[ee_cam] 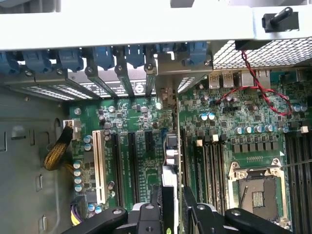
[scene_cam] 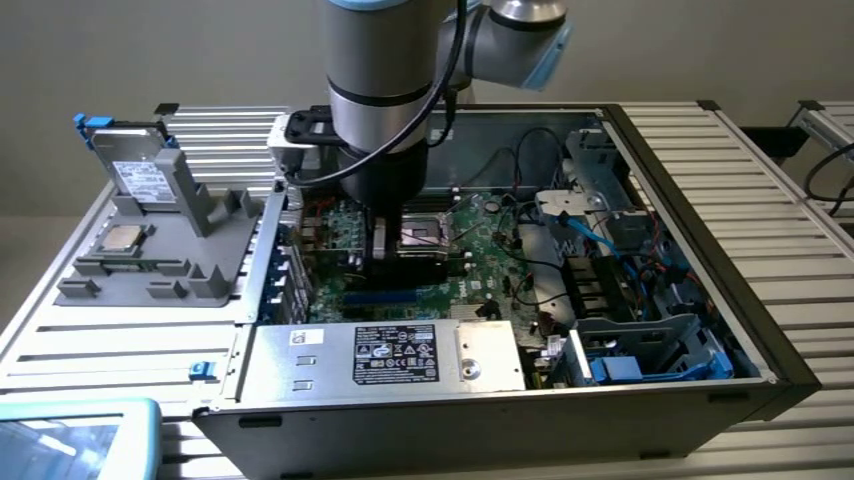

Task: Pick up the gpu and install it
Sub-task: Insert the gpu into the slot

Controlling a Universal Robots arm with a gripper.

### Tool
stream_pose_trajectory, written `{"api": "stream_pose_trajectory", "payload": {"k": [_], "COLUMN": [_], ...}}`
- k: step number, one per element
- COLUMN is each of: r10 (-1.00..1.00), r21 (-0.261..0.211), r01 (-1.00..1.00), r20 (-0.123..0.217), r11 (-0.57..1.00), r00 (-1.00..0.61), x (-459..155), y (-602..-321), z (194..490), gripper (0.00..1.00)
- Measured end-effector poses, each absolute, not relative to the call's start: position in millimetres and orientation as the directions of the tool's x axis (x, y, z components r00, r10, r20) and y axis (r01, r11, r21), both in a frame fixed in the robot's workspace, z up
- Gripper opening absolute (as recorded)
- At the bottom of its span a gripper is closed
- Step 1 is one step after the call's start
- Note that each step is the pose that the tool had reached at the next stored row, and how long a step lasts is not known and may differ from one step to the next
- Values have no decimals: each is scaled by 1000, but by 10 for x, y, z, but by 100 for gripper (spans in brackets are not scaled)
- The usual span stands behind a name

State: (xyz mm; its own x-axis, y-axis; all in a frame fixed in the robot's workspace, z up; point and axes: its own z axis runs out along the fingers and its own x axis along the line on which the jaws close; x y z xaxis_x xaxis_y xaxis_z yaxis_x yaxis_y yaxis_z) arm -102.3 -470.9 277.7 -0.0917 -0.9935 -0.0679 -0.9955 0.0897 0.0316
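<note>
Wrist view: gripper clamps gpu edge-on, poised above motherboard slots. Risk: card tilted or off slot line, connector jams; bracket snags rear case frame.

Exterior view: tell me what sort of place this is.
Probably a computer assembly test bench. An open PC case lies on a slatted metal table, a grey parts tray sits beside it, and a robot arm reaches onto the motherboard.

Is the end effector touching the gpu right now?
Touching. The wrist view shows the end effector with its fingers closed against both sides of the gpu, held edge-on over the motherboard.
</note>
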Motion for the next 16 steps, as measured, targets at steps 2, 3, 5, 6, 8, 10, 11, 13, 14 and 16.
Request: {"api": "stream_pose_trajectory", "payload": {"k": [2,3,5,6,8,10,11,13,14,16], "r10": [-994,-994,-995,-995,-996,-996,-996,-996,-996,-996], "r21": [37,42,57,64,73,74,73,73,74,73], "r01": [-995,-995,-994,-994,-993,-993,-993,-993,-993,-993], "r20": [-60,-53,-32,-21,-1,2,3,5,7,13], "r11": [90,90,91,92,93,93,93,94,94,94], "r00": [-92,-92,-93,-93,-93,-93,-93,-93,-94,-93], "x": [-991,-980,-965,-958,-942,-898,-876,-850,-842,-833], "y": [-4704,-4702,-4701,-4699,-4689,-4667,-4653,-4622,-4608,-4583], "z": [2778,2778,2777,2777,2777,2774,2773,2770,2763,2741], "gripper": [27,27,27,27,27,27,27,27,27,27]}}
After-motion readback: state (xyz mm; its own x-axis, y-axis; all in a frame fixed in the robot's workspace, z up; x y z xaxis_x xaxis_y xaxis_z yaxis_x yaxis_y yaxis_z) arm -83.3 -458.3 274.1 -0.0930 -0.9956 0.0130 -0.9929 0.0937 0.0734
